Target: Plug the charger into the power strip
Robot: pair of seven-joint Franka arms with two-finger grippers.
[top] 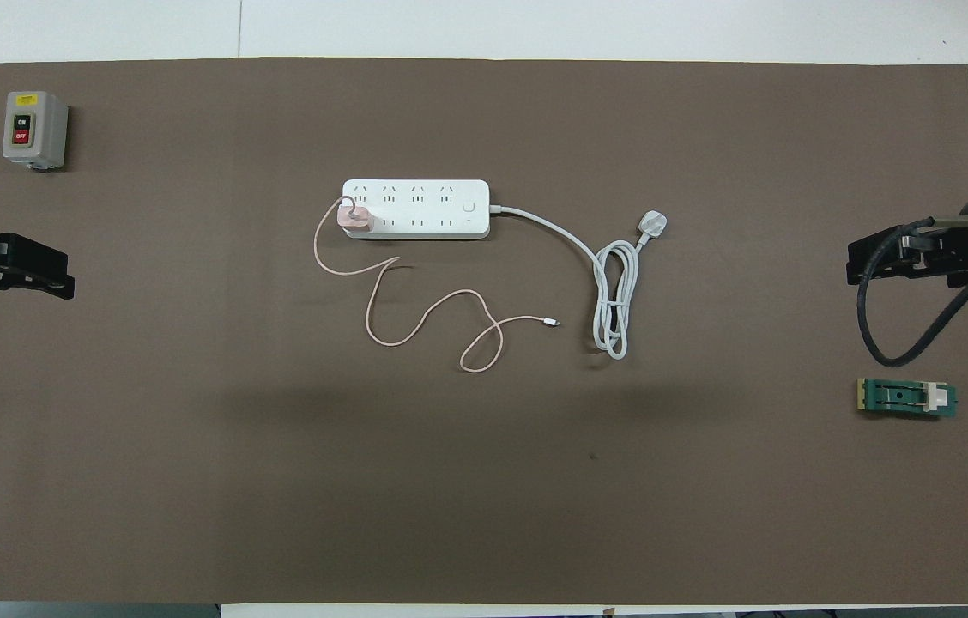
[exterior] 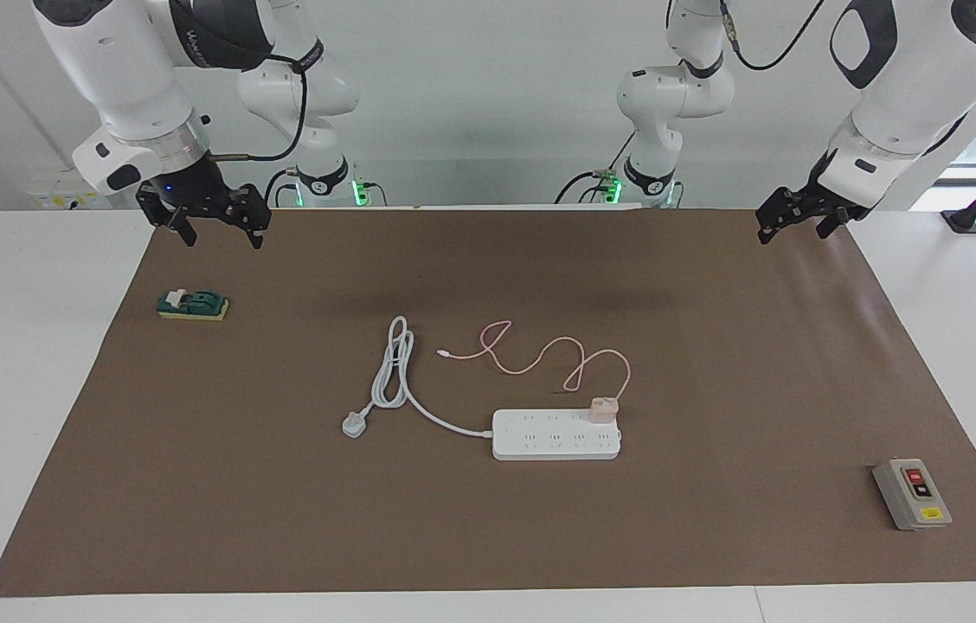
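The charger is seen seated on the power strip, at the strip's end toward the left arm's end of the table, in the socket row nearer to the robots. Whether the pins are fully home cannot be told. Its thin pink cable is laid in loose loops on the brown mat, nearer to the robots than the strip, with the free connector end lying bare on the mat. The strip is placed flat near the middle of the mat. Its thick white cord is run off the end toward the right arm's side, coiled once, and ended in a grey-white three-pin plug lying loose on the mat.

The left gripper is held in the air over the mat's edge at the left arm's end; nothing is held, and its pincer is opened wide. The right gripper is held in the air over the mat's edge at the right arm's end, jaws spread wide, nothing gripped. Both arms are parked well apart from the strip.

A grey switch box with red and black buttons is set at the left arm's end, farther from the robots than the strip. A green clip on a yellow pad is set at the right arm's end, under the right gripper's side.
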